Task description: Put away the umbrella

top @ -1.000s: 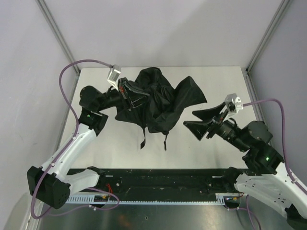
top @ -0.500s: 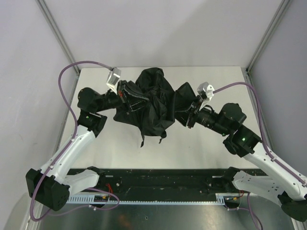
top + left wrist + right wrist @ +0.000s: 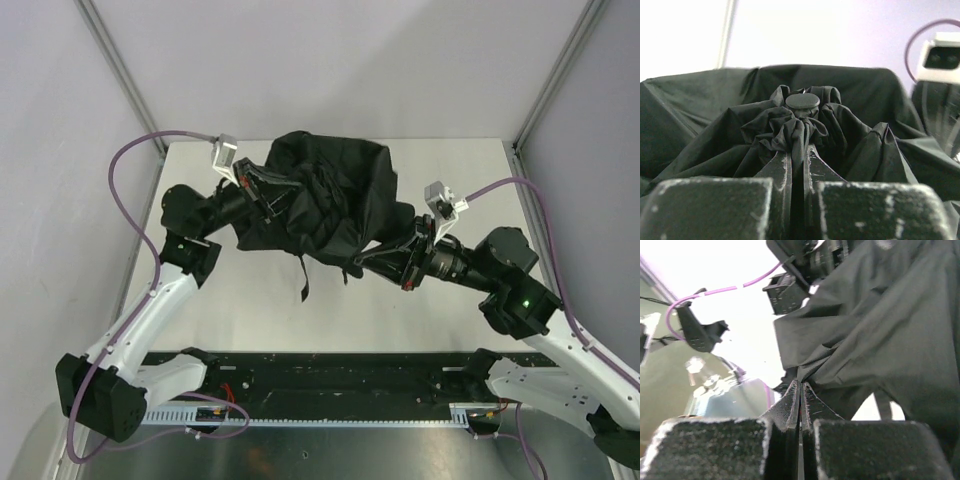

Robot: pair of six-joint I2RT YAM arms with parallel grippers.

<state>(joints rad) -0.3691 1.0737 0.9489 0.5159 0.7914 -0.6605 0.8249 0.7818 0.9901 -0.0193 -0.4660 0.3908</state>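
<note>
Umbrella (image 3: 330, 195): black cloth, canopy loose and crumpled, over the far middle of the white table (image 3: 240, 300), strung between the two arms. Round cap (image 3: 802, 101) sits at the gathered centre of the cloth, shown in the left wrist view. Two thin straps hang from the lower edge toward the table. Left gripper (image 3: 262, 190): fingers closed, pinching bunched cloth just below the cap. Right gripper (image 3: 372, 258): fingers pressed together on a fold at the canopy's near right edge.

Lab cell: grey panels (image 3: 330, 70), aluminium posts (image 3: 117, 70)
</note>
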